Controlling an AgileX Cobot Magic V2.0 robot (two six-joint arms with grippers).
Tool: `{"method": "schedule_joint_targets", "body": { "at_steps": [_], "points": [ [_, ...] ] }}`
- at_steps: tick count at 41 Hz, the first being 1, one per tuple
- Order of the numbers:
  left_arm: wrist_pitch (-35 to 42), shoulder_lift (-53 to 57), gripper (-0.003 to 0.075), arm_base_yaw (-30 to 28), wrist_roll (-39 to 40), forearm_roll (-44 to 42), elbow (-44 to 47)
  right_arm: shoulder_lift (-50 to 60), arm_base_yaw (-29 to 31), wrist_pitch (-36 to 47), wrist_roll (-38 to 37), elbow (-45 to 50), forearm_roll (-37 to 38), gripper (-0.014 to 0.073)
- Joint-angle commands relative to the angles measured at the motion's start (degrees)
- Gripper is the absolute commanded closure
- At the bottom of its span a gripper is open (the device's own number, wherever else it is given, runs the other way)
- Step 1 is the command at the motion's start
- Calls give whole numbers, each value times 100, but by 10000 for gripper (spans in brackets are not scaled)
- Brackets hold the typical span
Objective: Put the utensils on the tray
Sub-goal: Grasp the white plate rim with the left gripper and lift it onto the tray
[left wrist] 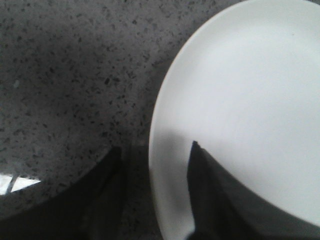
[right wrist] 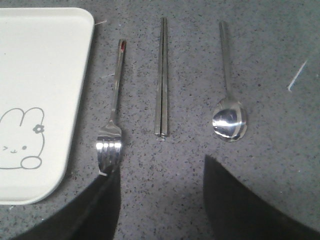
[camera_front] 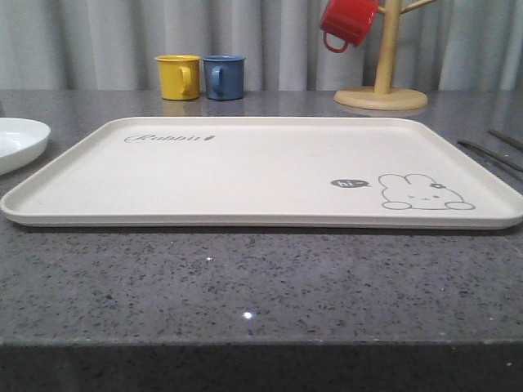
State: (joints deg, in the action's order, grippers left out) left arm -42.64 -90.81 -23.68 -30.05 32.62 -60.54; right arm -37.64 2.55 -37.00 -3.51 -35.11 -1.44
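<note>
tray (camera_front: 245, 175): bare, on bench (camera_front: 245, 278) | fork (right wrist: 112, 120), chopsticks (right wrist: 161, 80), spoon (right wrist: 228, 95): side by side beside tray | left claw (left wrist: 155, 200): apart, over plate (left wrist: 250, 100) | right claw (right wrist: 162, 200): apart, above utensils

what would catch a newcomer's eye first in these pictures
The large cream rectangular tray with a grey rabbit drawing fills the middle of the grey speckled counter. To its right lie a silver fork, flat chopsticks and a long-handled spoon, side by side. Behind, a red mug hangs from a wooden stand.
</note>
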Motion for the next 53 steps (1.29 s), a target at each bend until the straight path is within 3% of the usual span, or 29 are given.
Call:
{"method": "schedule_joint_targets", "body": {
  "at_steps": [1,4,10,17,24,42,53],
  "points": [
    [67,166,655,8,-13,241,-137,-25,28,339,6,-164,58,183],
    [17,166,736,8,-13,273,-137,-25,28,339,6,-164,58,183],
    [-109,346,739,8,-13,438,-238,-25,28,339,6,-164,58,183],
    [-819,687,739,294,-262,800,-756,-25,28,339,6,-164,58,183],
    [-1151,733,739,1007,-262,895,-1277,-25,28,339,6,-164,58,183],
    [-694,137,739,3033,-262,893,-1331,-25,28,339,6,-164,58,183],
    [-574,-444,739,3283,-262,893,-1331,-25,28,339,6,-164,58,183]
  ]
}}
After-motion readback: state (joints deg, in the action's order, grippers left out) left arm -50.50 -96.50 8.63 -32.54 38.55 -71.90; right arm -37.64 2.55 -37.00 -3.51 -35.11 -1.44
